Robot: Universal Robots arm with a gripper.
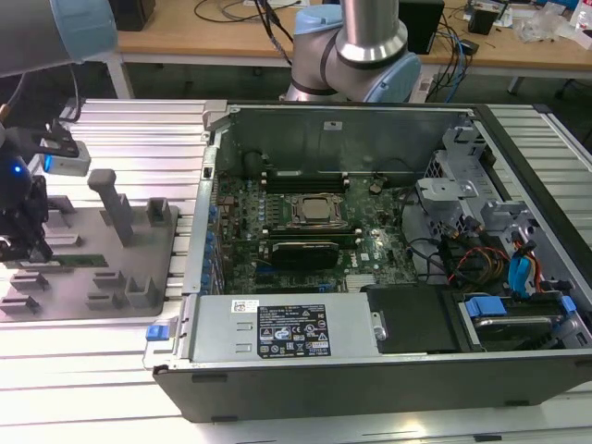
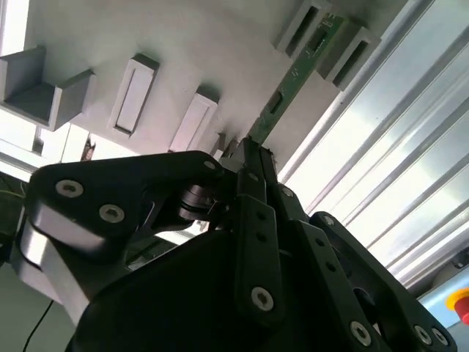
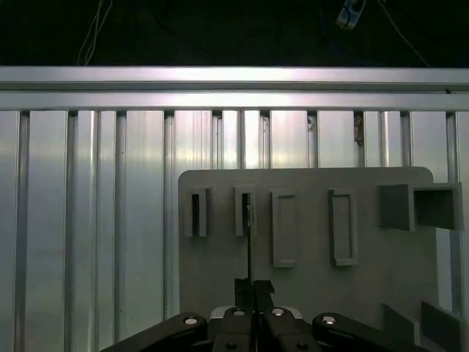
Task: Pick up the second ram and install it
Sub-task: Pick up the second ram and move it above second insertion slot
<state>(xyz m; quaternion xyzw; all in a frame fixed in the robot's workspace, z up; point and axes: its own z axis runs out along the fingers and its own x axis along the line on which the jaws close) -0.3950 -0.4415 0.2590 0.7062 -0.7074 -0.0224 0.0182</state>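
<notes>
Fixture plate: gray, with slotted blocks. The ram stands on edge, lifted clear of the slots.
Gripper: over the plate, pinched tight on the ram's middle, which it hides.
Case: beside the plate, open, motherboard inside.

Second ram: its middle hidden between the pinching fingertips of the gripper; edge-on in the first wrist view, its chips too thin to tell. Gray fixture plate, at nine o'clock from the computer case in the exterior view: outer side cut off by the picture's edge. The case's three o'clock end is cut off likewise.
</notes>
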